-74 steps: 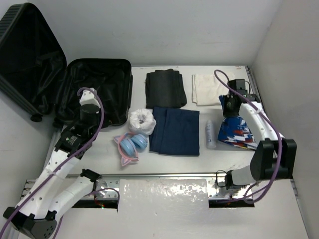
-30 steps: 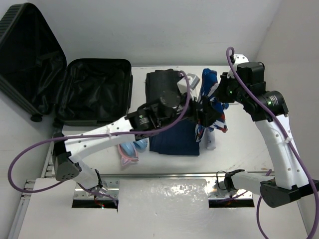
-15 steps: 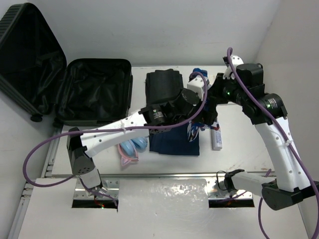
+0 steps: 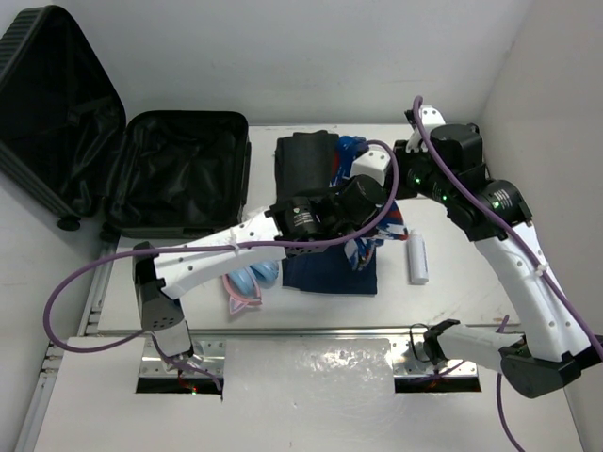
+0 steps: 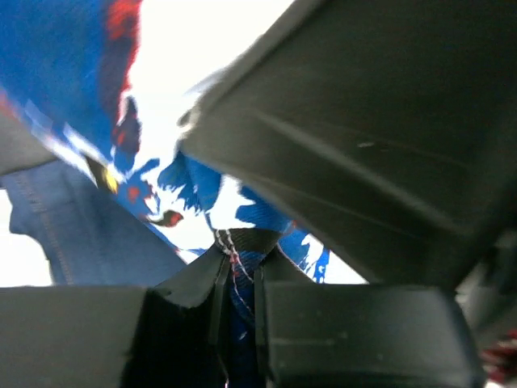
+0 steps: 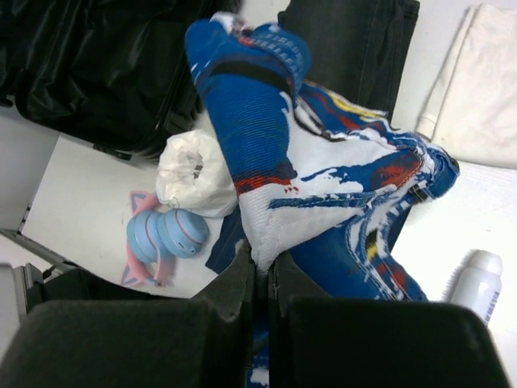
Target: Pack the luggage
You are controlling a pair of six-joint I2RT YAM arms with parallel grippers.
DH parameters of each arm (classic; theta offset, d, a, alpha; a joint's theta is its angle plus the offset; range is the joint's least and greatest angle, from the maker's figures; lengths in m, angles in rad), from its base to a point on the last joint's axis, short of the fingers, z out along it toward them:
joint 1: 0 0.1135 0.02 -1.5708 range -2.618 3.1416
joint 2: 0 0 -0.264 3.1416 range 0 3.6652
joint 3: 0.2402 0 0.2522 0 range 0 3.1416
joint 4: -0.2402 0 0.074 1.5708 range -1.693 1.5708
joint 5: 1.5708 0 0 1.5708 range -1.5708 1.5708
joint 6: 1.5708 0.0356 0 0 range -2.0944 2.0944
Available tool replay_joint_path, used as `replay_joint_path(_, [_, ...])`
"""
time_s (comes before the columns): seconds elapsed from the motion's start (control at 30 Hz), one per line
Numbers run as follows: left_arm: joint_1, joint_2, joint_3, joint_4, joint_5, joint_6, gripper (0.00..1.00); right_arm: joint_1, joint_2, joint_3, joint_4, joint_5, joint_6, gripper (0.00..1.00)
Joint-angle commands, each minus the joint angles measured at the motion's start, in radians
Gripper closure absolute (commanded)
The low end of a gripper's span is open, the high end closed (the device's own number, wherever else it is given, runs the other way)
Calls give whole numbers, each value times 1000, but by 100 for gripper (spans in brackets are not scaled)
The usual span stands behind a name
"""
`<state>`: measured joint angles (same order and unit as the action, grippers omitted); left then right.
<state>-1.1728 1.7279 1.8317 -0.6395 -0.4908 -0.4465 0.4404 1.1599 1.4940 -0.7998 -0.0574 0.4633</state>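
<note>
The luggage (image 4: 179,174) lies open at the far left, its lid (image 4: 57,113) leaning against the wall; the right wrist view shows its black lining (image 6: 97,73). A blue, white and red patterned garment (image 4: 366,250) hangs above the middle of the table, held by both arms. My left gripper (image 5: 238,259) is shut on a blue fold of it. My right gripper (image 6: 262,267) is shut on a white hemmed corner of the garment (image 6: 323,178). In the top view the left gripper (image 4: 377,200) and the right gripper (image 4: 399,185) meet close together over the clothes.
A folded black garment (image 4: 303,165) lies beside the luggage, with a folded navy one (image 4: 330,273) in front of it. Blue and pink headphones (image 4: 247,282), a white bundle (image 6: 198,174), a white bottle (image 4: 417,259) and a cream cloth (image 6: 485,81) also lie on the table.
My left arm swung from the luggage to the table's middle and closed on the patterned garment. My right gripper carried the garment up and leftward, leaving the bottle bare.
</note>
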Motion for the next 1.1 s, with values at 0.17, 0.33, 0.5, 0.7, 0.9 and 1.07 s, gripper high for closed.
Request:
replay_joint_path(0.17, [61,-238,-152,81,-101,75,100,24,-45,34,142,-10,0,71])
replay_joint_path(0.33, [97,-332,-146,35,-59,120,100,23,-14,100,85,82,-37,38])
replay_joint_path(0.5, [228,-375,-118,-9,84,158,100,11,-15,133,37,171,-61,29])
replay_joint_path(0.7, [396,-354,-40,-80,219,233,100,4,-52,124,14,263,-86,22])
replay_joint_path(0.9, [623,-294,55,-141,307,287,100,4,-104,66,-4,326,-109,1])
replay_joint_path(1.07, [860,-168,195,-201,461,307,100,4,-131,0,5,323,-130,1])
